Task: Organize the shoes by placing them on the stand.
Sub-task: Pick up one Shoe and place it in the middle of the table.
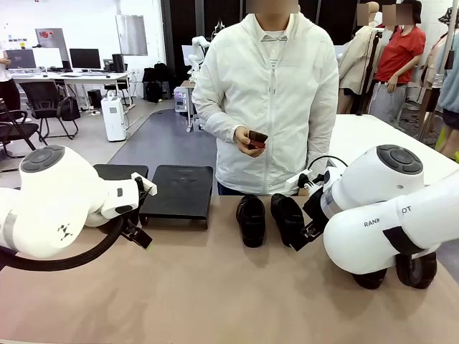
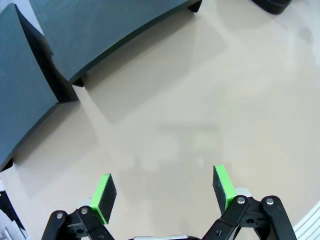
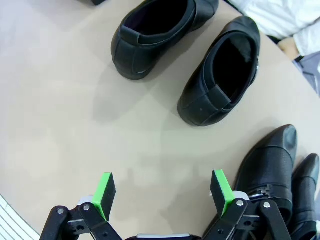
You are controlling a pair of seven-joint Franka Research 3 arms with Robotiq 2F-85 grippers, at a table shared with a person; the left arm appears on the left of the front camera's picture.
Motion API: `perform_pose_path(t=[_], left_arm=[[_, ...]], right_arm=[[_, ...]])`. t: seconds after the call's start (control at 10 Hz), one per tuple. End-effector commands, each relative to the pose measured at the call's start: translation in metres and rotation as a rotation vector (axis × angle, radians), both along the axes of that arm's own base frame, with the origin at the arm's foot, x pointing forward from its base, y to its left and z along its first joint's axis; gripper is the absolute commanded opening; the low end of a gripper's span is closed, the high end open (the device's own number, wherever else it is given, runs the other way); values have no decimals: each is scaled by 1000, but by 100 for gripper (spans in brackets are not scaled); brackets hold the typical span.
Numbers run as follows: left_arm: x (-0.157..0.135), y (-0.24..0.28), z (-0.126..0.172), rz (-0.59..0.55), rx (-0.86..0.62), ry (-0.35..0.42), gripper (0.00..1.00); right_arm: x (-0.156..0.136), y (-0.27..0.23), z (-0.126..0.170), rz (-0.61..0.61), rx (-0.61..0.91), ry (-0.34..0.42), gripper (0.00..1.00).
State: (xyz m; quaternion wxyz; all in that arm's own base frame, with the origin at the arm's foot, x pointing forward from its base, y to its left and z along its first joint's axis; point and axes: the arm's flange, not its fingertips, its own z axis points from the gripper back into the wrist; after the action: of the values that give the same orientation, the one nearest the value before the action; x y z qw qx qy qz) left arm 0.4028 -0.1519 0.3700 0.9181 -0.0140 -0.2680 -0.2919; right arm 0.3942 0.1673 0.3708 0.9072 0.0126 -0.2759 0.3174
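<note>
The beige worktop (image 1: 215,294) carries two black stands (image 1: 178,190) far left, two shoes (image 1: 251,219) at the middle, another pair (image 3: 267,165) right

the shoes (image 3: 220,75) are plain black with a soft shine, dark inside. the stand (image 1: 178,190) is matte black, reading dark grey-teal in the left wrist view. the desk (image 1: 215,301) is plain beige. the left arm (image 1: 50,193) and right arm (image 1: 387,215) are white. the left claw (image 2: 162,175) and right claw (image 3: 162,175) are black with bright green pads (image 2: 104,196). the person's jacket (image 1: 287,107) is white.
</note>
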Motion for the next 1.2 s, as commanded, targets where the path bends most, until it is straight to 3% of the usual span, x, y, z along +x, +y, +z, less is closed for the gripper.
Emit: perform_pose_path(t=[0.0, 0.5, 0.7, 0.8, 0.9, 1.0, 1.1], left_arm=[[0, 0, 0, 0, 0, 0, 100], [0, 0, 0, 0, 0, 0, 100], [-9, 4, 10, -29, -34, 23, 100], [-19, 4, 43, -42, -90, 101, 100], [-35, 8, 74, 56, -169, 226, 100], [-56, 24, 110, 106, -236, 272, 100], [-81, 51, 138, 43, -327, 322, 100]], right_arm=[[0, 0, 0, 0, 0, 0, 100], [0, 0, 0, 0, 0, 0, 100], [-8, 1, 19, 62, -33, 129, 100], [-20, -4, 36, 85, 39, 183, 100], [-35, -18, 63, 4, 106, 267, 100], [-55, -45, 98, -60, 182, 319, 100], [-78, -73, 127, -51, 273, 327, 100]])
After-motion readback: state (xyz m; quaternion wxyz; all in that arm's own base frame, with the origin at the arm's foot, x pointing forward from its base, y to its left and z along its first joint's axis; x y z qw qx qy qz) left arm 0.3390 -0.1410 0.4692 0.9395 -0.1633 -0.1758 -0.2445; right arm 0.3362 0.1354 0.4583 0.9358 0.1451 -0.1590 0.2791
